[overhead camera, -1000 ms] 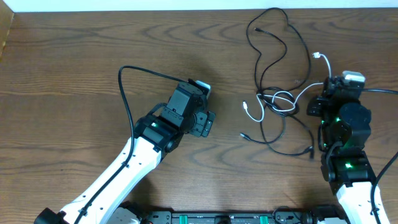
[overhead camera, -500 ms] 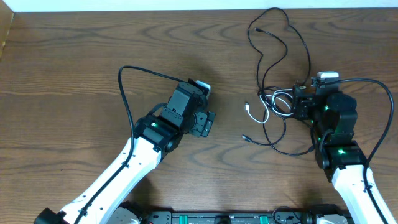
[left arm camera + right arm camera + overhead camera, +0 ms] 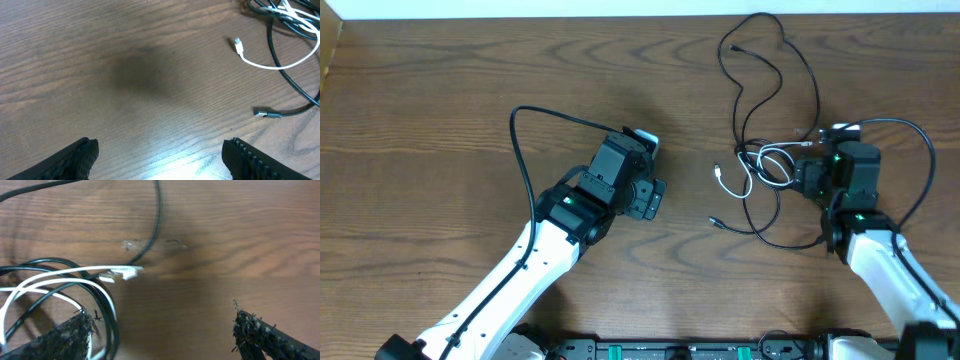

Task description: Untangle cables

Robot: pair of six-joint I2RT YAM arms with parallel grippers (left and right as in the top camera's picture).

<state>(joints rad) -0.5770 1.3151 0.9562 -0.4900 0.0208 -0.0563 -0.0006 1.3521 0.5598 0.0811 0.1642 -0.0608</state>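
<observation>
Black cables (image 3: 767,168) and a white cable (image 3: 239,47) lie knotted at the table's (image 3: 440,120) two o'clock. Right gripper (image 3: 162,322) — jaws wide, empty — hovers at the knot's three o'clock edge; left gripper (image 3: 160,150) gapes wide near centre, holding nothing.

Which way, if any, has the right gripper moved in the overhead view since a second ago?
Yes. Judged against the unmoved white plug, the right gripper has shifted left, up to the tangled cables.
</observation>
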